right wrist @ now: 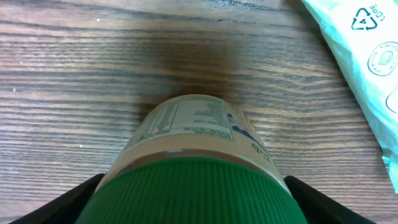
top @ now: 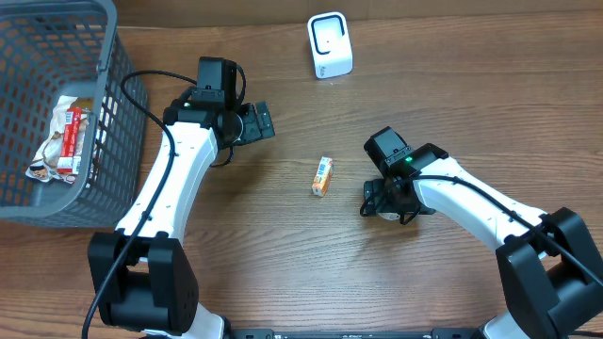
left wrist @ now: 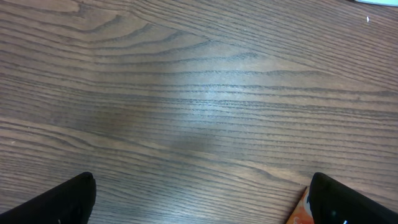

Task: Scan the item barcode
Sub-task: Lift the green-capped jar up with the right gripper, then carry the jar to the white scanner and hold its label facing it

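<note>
- Jar [right wrist: 186, 124] with a green ribbed lid [right wrist: 193, 193] is resting on the wooden table [top: 452, 104], lid end toward the right wrist camera.
- Right gripper [right wrist: 193, 178] is flanking the lid, one finger close at each side; whether it is clamping or standing just off cannot be told.
- Pale plastic pouch [right wrist: 367, 56] is lying near the jar.
- Orange packet [top: 323, 176] is lying between the two arms.
- Left gripper [left wrist: 200, 186] is hovering with fingers wide apart, holding nothing.
- White scanner [top: 330, 45] is standing at the far edge, and a grey basket [top: 113, 104] is holding snack packets [top: 66, 137].
</note>
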`<act>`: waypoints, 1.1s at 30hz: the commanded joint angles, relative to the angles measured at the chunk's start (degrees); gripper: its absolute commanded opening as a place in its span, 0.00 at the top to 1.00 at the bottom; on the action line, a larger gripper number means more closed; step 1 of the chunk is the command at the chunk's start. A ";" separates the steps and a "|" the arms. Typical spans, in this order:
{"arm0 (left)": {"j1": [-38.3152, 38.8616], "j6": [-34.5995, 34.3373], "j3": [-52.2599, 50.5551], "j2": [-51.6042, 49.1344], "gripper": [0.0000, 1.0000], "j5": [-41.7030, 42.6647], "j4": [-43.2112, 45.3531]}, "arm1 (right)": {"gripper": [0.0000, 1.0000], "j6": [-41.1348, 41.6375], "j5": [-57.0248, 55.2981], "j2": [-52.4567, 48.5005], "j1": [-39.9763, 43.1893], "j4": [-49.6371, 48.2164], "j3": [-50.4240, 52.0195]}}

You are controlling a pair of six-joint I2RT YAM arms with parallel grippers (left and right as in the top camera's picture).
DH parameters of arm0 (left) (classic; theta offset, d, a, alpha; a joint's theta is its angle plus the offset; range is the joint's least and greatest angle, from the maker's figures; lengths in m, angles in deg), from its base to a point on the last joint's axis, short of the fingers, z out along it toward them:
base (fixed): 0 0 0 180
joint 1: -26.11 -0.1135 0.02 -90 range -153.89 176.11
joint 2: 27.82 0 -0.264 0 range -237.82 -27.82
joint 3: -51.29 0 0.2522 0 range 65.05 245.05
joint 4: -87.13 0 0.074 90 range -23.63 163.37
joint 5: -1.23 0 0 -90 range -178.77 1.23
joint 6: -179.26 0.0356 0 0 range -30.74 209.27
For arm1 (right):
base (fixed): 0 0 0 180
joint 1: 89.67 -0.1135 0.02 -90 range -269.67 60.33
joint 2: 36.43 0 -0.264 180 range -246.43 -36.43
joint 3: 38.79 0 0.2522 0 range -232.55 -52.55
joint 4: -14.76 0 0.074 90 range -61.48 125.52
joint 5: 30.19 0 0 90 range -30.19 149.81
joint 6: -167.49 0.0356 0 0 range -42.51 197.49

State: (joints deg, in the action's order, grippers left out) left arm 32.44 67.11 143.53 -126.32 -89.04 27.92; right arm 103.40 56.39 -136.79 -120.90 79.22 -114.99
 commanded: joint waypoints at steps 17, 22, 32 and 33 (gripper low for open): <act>0.07 -0.35 0.42 0.37 0.00 -0.33 0.04 | 0.33 1.05 -0.57 -2.29 -0.04 -0.07 -0.66; 0.07 -0.37 0.42 0.37 0.00 -0.33 0.04 | 0.41 0.61 -0.57 -2.29 0.22 3.80 -6.23; 0.07 -0.37 0.42 0.37 0.00 -0.33 0.04 | 0.54 -3.78 -0.37 -2.29 0.22 15.28 -26.77; 0.07 -0.37 0.42 0.37 0.00 -0.33 0.07 | 0.54 -3.93 -0.39 -2.29 0.22 16.35 -29.09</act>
State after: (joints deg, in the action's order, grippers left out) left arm 32.44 67.09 143.53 -126.32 -89.04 27.92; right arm 101.22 56.43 -139.59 -120.83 94.15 -137.17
